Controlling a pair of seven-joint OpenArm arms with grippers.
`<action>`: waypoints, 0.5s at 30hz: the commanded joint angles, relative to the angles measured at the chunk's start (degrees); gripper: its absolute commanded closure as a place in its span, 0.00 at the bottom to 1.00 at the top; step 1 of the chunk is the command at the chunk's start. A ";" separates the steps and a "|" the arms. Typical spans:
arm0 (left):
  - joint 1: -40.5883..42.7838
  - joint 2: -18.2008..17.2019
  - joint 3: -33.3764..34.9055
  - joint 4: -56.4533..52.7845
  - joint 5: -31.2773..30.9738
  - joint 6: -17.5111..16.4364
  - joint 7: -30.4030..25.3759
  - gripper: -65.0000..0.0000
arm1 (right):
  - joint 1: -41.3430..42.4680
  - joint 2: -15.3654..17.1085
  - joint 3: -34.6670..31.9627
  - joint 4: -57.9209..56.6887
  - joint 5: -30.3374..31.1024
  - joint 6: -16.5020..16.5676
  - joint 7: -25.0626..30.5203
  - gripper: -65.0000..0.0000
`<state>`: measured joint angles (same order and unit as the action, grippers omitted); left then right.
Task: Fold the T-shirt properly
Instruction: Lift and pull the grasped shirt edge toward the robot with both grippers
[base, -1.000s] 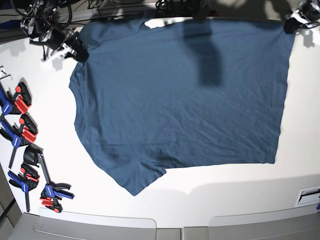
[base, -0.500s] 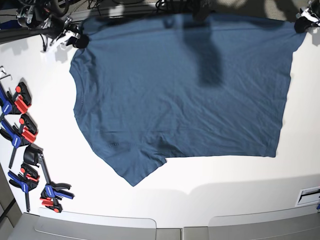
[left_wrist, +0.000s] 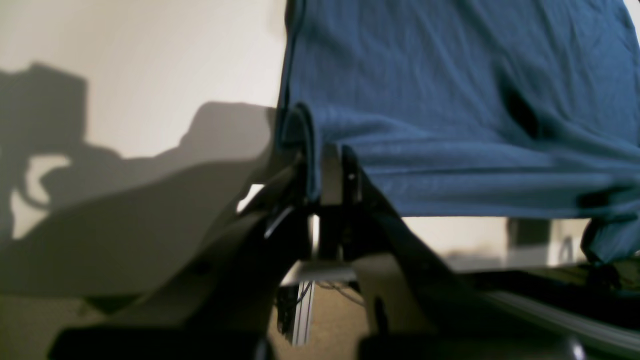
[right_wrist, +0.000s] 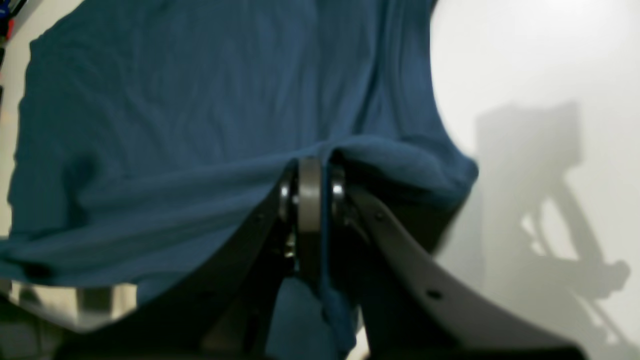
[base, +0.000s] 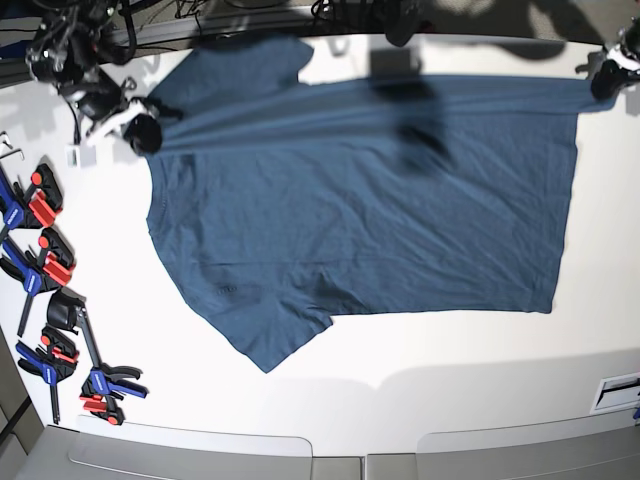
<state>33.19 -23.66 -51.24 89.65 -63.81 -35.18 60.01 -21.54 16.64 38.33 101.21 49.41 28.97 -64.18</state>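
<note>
The dark teal-blue T-shirt (base: 360, 210) lies spread on the white table (base: 450, 380), with one sleeve pointing at the near left. Its far edge is lifted and stretched taut between both grippers. My right gripper (base: 145, 128) is at the far left, shut on the cloth near the shoulder. In the right wrist view, the right gripper (right_wrist: 312, 190) pinches a fold of the T-shirt (right_wrist: 175, 100). My left gripper (base: 603, 80) is shut on the far right corner. The left wrist view shows the left gripper (left_wrist: 327, 175) clamping the T-shirt's (left_wrist: 450, 100) hem.
Several red-blue-black clamps (base: 45, 270) lie along the table's left edge. Cables and frame parts (base: 250, 12) run along the far edge. Two grey panels (base: 190, 455) sit at the near edge, and a white slotted part (base: 615, 392) sits at the right.
My right gripper has pulled its shirt edge nearer, toward the middle of the table. The far edge now forms a tight ridge between both grippers, and the far sleeve shows beyond it.
</note>
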 joint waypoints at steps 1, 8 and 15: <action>-0.26 -1.14 -0.79 0.85 -0.24 -0.24 -1.09 1.00 | 1.09 0.98 -0.20 0.37 -0.09 0.13 1.86 1.00; -2.93 -1.14 -0.70 0.83 2.58 -0.22 -1.62 1.00 | 5.05 0.98 -8.61 -3.28 -9.94 0.09 6.45 1.00; -3.06 -1.16 2.95 0.81 10.54 -0.20 -7.39 1.00 | 5.84 0.98 -13.77 -5.77 -19.96 -5.29 15.47 1.00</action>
<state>29.95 -23.66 -47.70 89.65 -52.38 -35.18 53.76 -16.21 16.64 24.10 94.52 29.63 24.01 -50.35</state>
